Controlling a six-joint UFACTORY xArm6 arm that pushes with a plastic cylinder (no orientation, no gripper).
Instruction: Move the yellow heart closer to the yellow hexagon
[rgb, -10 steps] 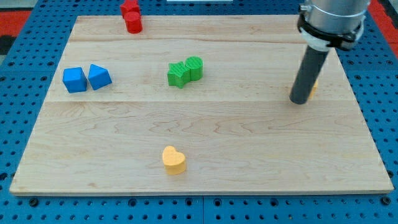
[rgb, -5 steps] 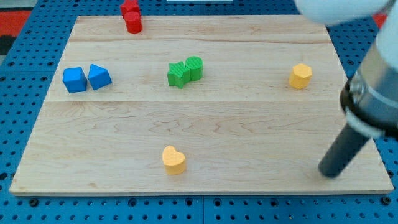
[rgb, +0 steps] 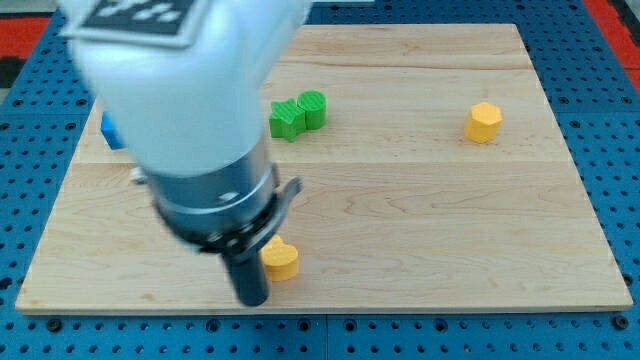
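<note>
The left edge of the yellow heart (rgb: 282, 259) is hidden behind my tip (rgb: 251, 299), touching it at lower centre. One blue block (rgb: 108, 130) is mostly covered. No jaws are fitted; the yellow hexagon (rgb: 483, 122) sits upper right.

My tip (rgb: 251, 298) sits at the view's bottom, just left of the yellow heart (rgb: 282, 259). Yellow hexagon (rgb: 483, 122) lies well apart at upper right. Two green blocks (rgb: 297, 114) touch, above the heart.

A robotics lab: a wooden table (rgb: 420, 230) on blue pegboard (rgb: 620, 150), robot arm (rgb: 190, 110) over small coloured blocks.
</note>
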